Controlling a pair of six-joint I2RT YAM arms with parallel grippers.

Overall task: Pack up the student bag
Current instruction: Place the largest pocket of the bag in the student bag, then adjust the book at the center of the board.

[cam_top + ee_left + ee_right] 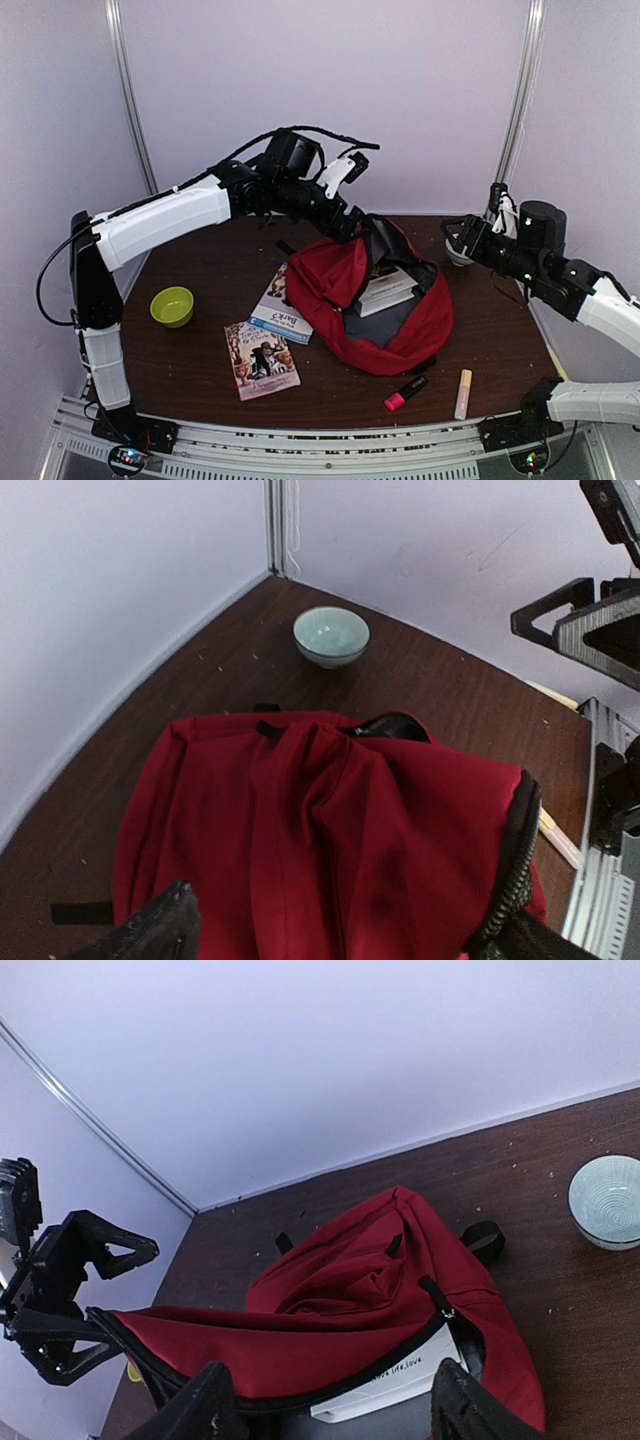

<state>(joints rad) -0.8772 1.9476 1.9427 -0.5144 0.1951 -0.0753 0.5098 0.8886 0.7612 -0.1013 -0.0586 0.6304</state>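
The student bag (385, 310) is a red backpack lying mid-table, its main zipper open, with a white book (388, 290) showing inside. My left gripper (352, 228) hangs over the bag's raised upper flap. In the left wrist view its jaws (340, 925) stand wide apart, red fabric (330, 820) spreads below them, and the zipper edge (515, 860) runs by the right finger. My right gripper (462, 240) hovers at the bag's far right side. In its wrist view it (335, 1405) is open above the bag's mouth (400, 1380), holding nothing.
Two books (280, 300) (262, 360) lie left of the bag. A green bowl (172, 306) sits further left. A pink marker (405, 393) and a pale stick (464, 393) lie in front. A pale bowl (608, 1200) stands by the back wall.
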